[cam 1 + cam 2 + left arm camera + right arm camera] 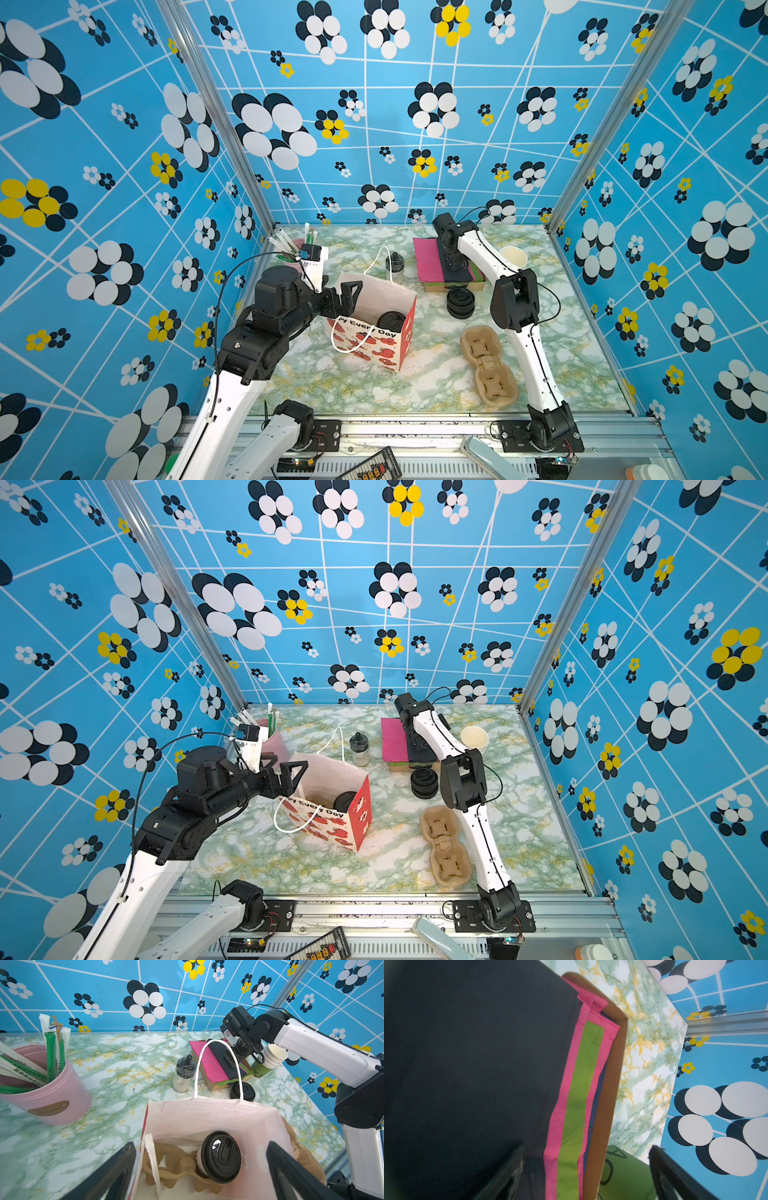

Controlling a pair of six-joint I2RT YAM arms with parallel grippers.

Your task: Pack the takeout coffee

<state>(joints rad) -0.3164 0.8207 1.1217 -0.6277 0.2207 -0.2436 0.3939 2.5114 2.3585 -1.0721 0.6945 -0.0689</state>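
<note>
Left jaws, right jaws: wide, empty.

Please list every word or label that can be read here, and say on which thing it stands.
"py Every Day": on the paper gift bag; its beginning is hidden.
"KA": on the green paper cup; only partly seen.
Brown label on the pink bucket: cursive, not clearly readable.
Straw wrappers: Chinese print, too small to read.

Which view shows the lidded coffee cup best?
The left wrist view: the takeout coffee sits in a cardboard carrier inside the paper bag, lid fully visible. Both top views catch only its black lid. The right wrist view misses it.
</note>
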